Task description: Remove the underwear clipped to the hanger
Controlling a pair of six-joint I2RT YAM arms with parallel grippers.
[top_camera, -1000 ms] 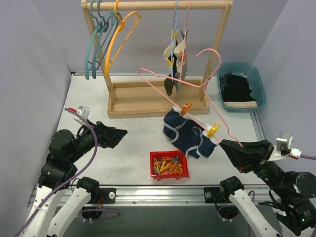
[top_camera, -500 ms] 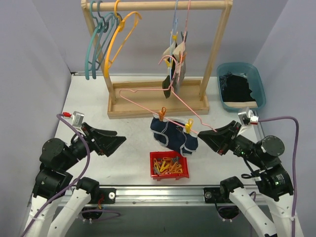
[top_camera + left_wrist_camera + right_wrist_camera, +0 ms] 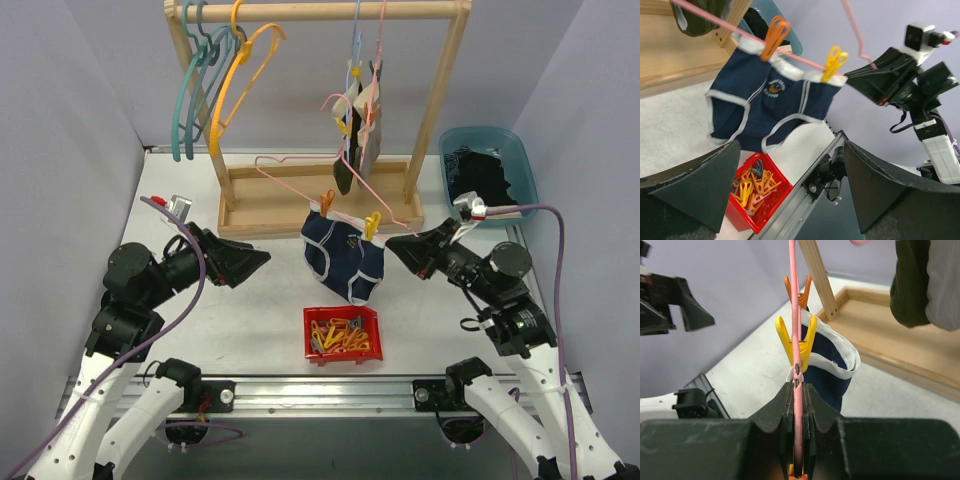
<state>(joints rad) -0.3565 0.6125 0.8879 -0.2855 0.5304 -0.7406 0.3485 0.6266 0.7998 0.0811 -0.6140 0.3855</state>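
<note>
The navy underwear [image 3: 343, 258] hangs in the air from a pink hanger [image 3: 350, 215], pinned by an orange clip [image 3: 327, 203] and a yellow clip [image 3: 372, 224]. My right gripper [image 3: 395, 247] is shut on the hanger's bar, just behind the yellow clip [image 3: 796, 342]; the bar [image 3: 795, 315] runs straight out between the jaws [image 3: 798, 387]. My left gripper [image 3: 262, 258] stands open a little left of the underwear [image 3: 765, 107], nothing between its fingers. A dark olive underwear [image 3: 343, 178] and a grey-beige one [image 3: 368, 150] hang clipped on the rack.
A red bin [image 3: 343, 334] of loose clips sits below the hanging underwear. The wooden rack [image 3: 270, 205] stands behind, with teal and orange hangers [image 3: 215, 80] at its left end. A teal tub [image 3: 487, 175] holding dark cloth is at the back right.
My right arm has swung the pink hanger and navy underwear left and down, toward the rack. My left gripper has shifted up and right, closer to the underwear, still open.
</note>
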